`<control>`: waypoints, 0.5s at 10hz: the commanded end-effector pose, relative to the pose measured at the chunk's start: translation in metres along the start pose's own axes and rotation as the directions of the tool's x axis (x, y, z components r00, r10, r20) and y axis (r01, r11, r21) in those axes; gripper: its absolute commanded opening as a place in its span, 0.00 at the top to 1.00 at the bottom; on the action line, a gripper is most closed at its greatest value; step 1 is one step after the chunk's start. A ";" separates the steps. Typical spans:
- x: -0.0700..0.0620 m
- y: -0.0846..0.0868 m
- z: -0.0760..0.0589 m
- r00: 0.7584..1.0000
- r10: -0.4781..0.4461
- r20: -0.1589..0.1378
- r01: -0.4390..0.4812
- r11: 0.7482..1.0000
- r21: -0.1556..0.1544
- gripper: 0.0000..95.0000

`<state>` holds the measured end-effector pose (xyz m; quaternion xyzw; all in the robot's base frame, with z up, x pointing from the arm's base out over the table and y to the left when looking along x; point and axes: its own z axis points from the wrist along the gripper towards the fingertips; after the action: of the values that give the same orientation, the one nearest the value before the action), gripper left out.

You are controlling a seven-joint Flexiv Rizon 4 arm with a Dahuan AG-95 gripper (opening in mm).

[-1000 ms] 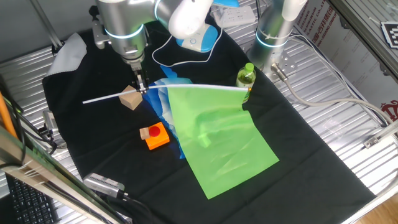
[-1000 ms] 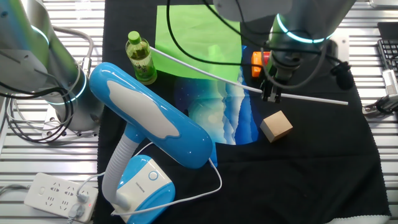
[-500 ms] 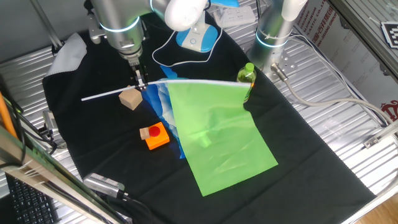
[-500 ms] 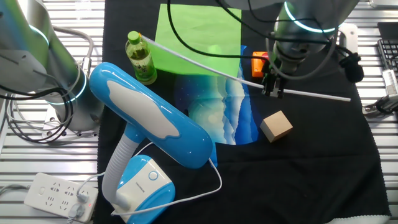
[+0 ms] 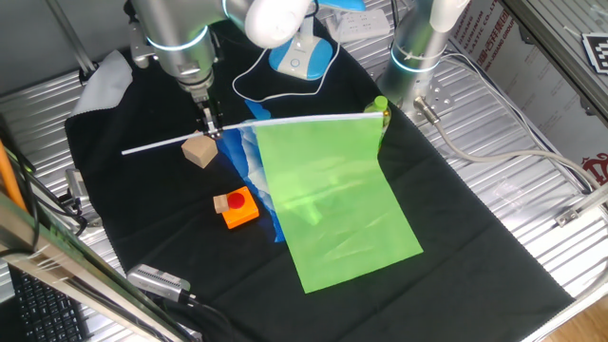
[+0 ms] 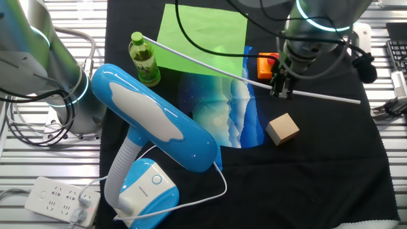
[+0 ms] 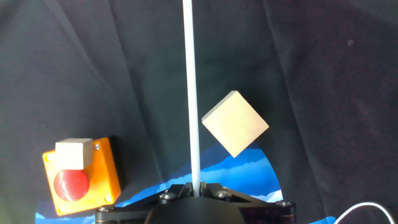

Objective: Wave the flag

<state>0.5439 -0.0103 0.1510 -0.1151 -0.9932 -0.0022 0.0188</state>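
Observation:
The flag is a large light-green sheet on a long thin white stick. The stick is lifted off the black cloth and the sheet hangs from it, its lower part lying on the table. It also shows in the other fixed view, sheet and stick. My gripper is shut on the stick between its bare end and the sheet; it also shows in the other fixed view. In the hand view the stick runs straight up from my shut gripper.
A wooden cube lies under the stick by the gripper. An orange box with a red button sits nearer the front. A green bottle stands at the stick's far end. A blue and white cloth lies beneath. A blue lamp stands behind.
The gripper has risen and moved slightly away with the stick. The stick's far end has lifted, and the green sheet now hangs in front of the bottle in one fixed view.

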 end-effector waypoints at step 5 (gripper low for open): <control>0.002 -0.005 -0.001 0.999 0.028 0.016 -0.028 0.999 0.027 1.00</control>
<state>0.5430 -0.0141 0.1529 -0.1288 -0.9915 0.0109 0.0137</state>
